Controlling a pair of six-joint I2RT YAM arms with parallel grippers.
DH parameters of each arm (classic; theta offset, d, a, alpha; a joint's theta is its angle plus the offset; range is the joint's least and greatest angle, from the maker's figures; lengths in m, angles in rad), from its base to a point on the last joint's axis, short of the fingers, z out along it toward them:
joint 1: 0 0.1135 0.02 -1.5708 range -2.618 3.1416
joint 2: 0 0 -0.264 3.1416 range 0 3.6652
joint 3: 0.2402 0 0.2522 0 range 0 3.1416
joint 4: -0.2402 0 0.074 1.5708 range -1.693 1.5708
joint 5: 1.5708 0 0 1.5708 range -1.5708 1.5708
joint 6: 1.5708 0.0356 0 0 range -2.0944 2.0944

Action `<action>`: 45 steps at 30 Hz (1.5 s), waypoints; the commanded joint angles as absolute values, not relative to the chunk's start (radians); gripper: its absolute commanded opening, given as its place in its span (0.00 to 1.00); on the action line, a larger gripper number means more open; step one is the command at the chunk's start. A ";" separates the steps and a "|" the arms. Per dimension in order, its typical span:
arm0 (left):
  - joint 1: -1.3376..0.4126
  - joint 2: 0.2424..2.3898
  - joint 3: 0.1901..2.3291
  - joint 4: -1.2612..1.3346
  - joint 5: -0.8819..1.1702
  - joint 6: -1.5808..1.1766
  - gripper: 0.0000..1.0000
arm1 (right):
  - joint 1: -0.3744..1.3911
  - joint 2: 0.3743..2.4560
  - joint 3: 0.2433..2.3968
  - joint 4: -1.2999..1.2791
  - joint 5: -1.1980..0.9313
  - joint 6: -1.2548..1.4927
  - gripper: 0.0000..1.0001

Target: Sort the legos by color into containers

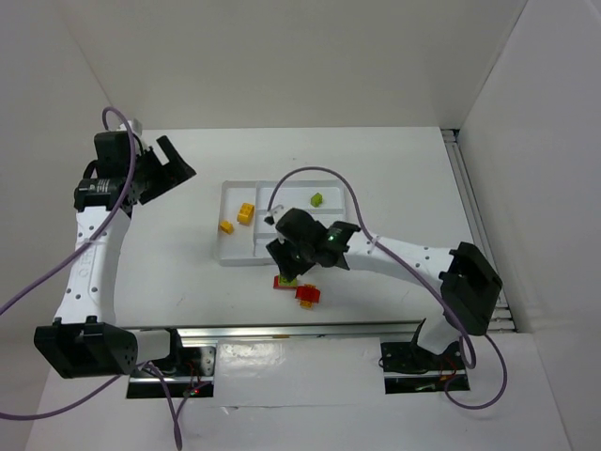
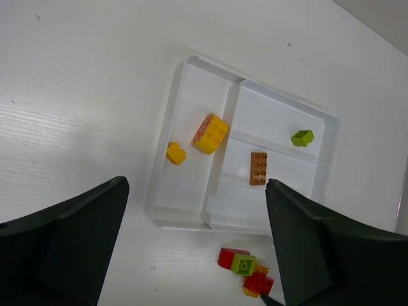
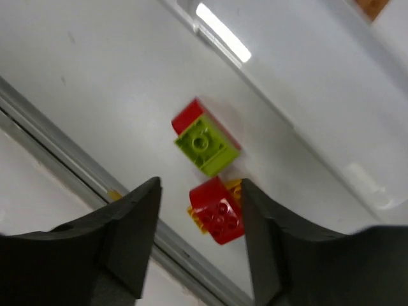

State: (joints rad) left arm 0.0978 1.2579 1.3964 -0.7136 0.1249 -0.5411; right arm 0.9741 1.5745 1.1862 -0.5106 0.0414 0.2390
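Note:
The white tray [image 1: 235,193] lies mid-table. Two yellow legos [image 1: 246,213] [image 2: 210,134] sit in its tall section. One narrow section holds a lime green lego [image 1: 317,199] [image 2: 302,138], another a brownish orange one [image 2: 258,168]. In front of the tray, on the table, lie a red lego with a green one on top [image 1: 285,281] [image 3: 204,143] and a red one on yellow [image 1: 307,294] [image 3: 218,210]. My right gripper [image 1: 285,261] [image 3: 201,185] hovers open over this pair, the red-on-yellow lego showing between its fingers. Far back on the left, my left gripper [image 1: 164,164] [image 2: 197,183] is wide open and holds nothing.
A metal rail [image 1: 300,331] [image 3: 64,134] runs along the table's near edge, close to the loose legos. White walls enclose the table at the back and right. A purple cable [image 1: 315,172] arcs over the tray from the right arm.

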 commanded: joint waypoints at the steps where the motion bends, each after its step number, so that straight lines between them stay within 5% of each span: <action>1: 0.095 1.223 1.391 -0.647 0.164 -0.569 1.00 | 0.997 1.510 1.111 -0.603 0.089 0.285 0.66; 4: 0.095 1.235 1.391 -0.647 0.173 -0.569 1.00 | 0.997 1.485 1.055 -0.603 0.037 0.311 0.82; 10: 0.086 1.244 1.391 -0.647 0.183 -0.569 1.00 | 1.032 1.540 1.037 -0.641 0.014 0.298 0.85; 24: 0.077 1.262 1.382 -0.647 0.201 -0.569 1.00 | 1.051 1.614 1.060 -0.607 0.098 0.255 0.58; 39: 0.077 1.281 1.382 -0.638 0.251 -0.588 1.00 | 1.051 1.644 1.078 -0.607 0.098 0.245 0.41; 45: 0.077 1.290 1.382 -0.629 0.252 -0.588 1.00 | 1.051 1.663 1.089 -0.598 0.126 0.245 0.54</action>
State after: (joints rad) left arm 0.0807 1.2778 1.3849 -0.6693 0.2325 -0.5804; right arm 1.0412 1.6417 1.0500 -0.6144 0.0860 0.2485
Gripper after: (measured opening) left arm 1.000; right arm 0.531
